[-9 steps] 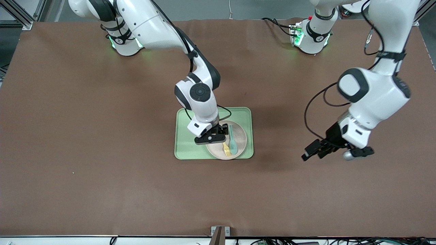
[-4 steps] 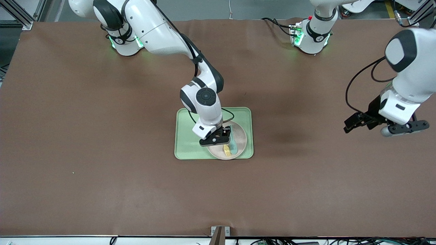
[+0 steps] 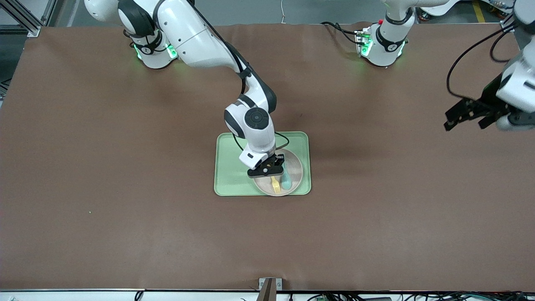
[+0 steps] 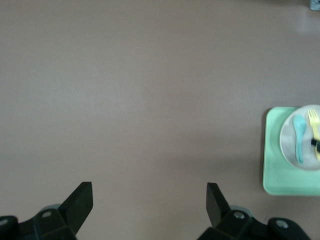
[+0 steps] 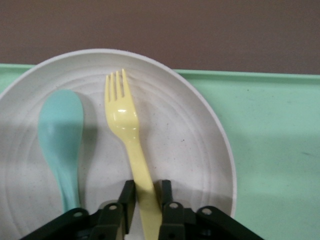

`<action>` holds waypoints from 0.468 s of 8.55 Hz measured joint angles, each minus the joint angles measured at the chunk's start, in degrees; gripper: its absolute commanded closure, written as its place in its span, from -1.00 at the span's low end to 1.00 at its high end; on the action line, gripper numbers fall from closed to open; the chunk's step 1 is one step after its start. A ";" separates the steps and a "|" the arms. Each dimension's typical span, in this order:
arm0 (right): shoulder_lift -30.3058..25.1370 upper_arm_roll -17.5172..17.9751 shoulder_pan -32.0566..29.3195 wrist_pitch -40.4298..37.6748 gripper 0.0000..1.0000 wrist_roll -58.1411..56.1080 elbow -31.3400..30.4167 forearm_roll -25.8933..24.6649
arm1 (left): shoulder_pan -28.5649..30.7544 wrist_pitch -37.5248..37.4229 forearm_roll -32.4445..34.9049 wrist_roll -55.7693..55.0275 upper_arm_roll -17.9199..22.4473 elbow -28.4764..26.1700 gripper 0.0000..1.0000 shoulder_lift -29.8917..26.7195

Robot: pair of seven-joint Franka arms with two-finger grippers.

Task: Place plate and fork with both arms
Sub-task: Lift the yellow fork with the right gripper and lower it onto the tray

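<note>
- Right gripper (image 3: 272, 172) sits low over the plate (image 3: 295, 169), fingers (image 5: 126, 199) closing around the fork (image 5: 127, 150) handle (spoon (image 5: 62, 135) beside it).
- Left gripper (image 3: 468, 115) hangs over bare tabletop (image 3: 125, 167), fingers (image 4: 80, 200) apart.

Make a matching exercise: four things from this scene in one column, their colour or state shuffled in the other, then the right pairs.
1. fork
2. spoon
3. left gripper
4. tray

A. open over bare table
B. light green, under the plate
C. yellow, between the right gripper fingers
D. teal, lying on the plate beside the fork

Pairs: 1-C, 2-D, 3-A, 4-B
</note>
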 measured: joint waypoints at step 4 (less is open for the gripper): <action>-0.36 -0.23 -0.08 -3.62 0.99 3.42 1.36 0.12 | -0.06 -1.46 1.14 2.14 0.28 4.99 -1.00 0.68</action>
